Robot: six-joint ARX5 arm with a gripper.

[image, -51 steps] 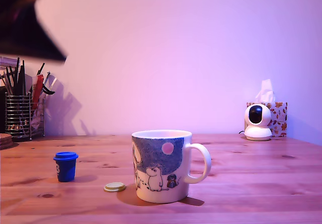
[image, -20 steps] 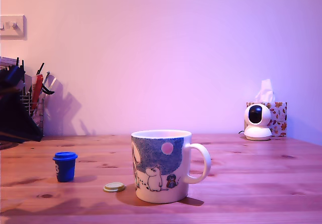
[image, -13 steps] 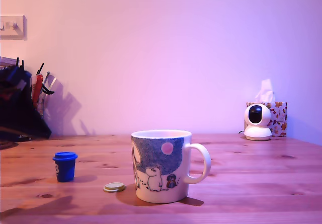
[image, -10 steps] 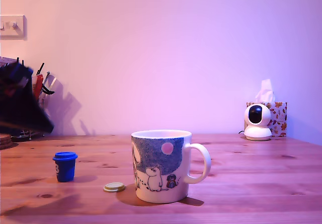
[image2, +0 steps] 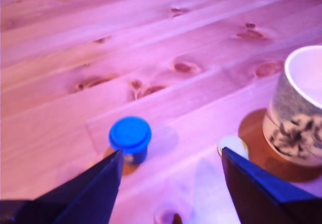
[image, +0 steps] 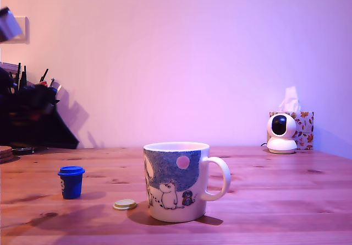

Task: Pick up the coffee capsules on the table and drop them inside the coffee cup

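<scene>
Gripper (image2: 171, 183) jaws spread, above bench (image: 286, 201); blue capsule (image2: 130, 135) stands upright near one jaw, well apart from mug (image2: 302, 113): centre over capsule before descending, then pinch below rim.

A home desk or study corner, by the look of it: a knotty pine tabletop (image: 275, 184) against a plain wall. Behind the cartoon-printed white ceramic mug (image: 179, 181) stand a small white dome camera (image: 281, 133) and a leaf-patterned tissue box (image: 304, 128).
</scene>
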